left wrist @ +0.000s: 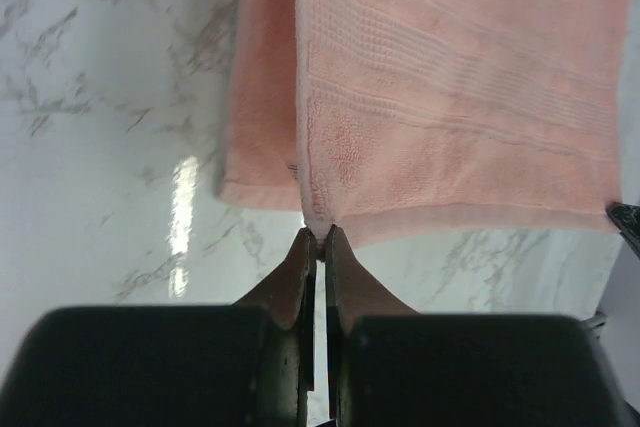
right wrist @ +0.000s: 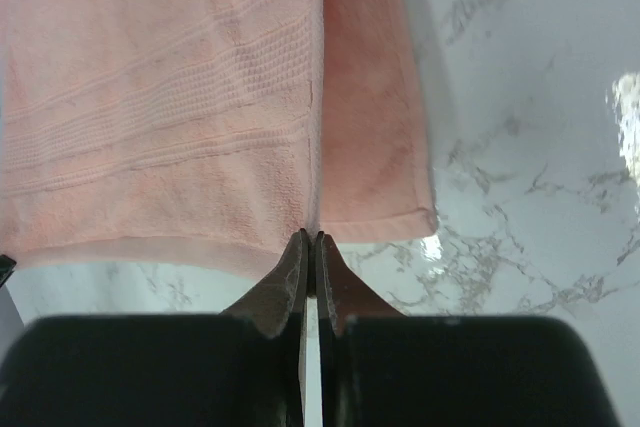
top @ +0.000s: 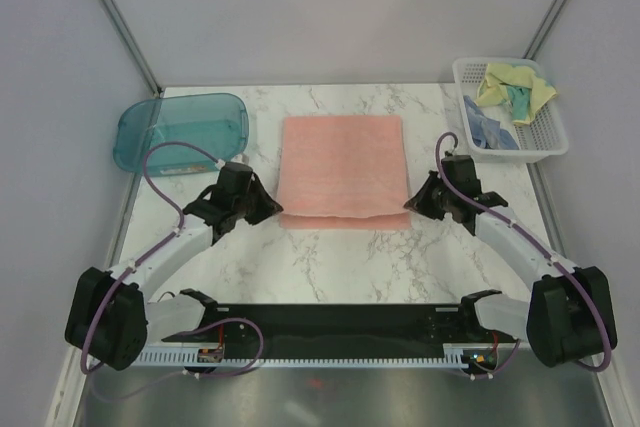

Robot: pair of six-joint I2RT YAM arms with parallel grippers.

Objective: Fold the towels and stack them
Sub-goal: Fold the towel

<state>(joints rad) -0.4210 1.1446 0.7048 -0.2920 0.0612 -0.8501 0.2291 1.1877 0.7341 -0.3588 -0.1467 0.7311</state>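
Worktop [top: 330,257]: white marble pattern, with both arms reaching in from the near edge.
Salmon-pink towel [top: 343,162]: at the centre of the worktop between the two arms, doubled over, the near edge of its upper layer held up off the worktop by both grippers. A strip of the lower layer shows past the near edge.
Left end effector [top: 268,210]: at the towel's near left corner. In the left wrist view [left wrist: 320,239] the fingers are clenched, with only a thin slit between them, and they pinch the corner of the upper layer [left wrist: 460,97].
Right end effector [top: 414,205]: at the near right corner. In the right wrist view [right wrist: 310,240] the fingers are pressed together on the upper layer's corner [right wrist: 150,97].
Lower layer: shows beside the held layer in both wrist views, lying on the marble outboard of each pinched corner.
White mesh basket [top: 548,139]: far right corner of the worktop, well apart from the pink towel.
Light blue towel [top: 485,129]: crumpled in the near left part of the basket.
Pale yellow towel [top: 520,85]: crumpled in the far part of the basket with a teal patch showing, touching the blue one.
Teal tray [top: 180,132]: far left of the worktop, just beyond the left arm's wrist.
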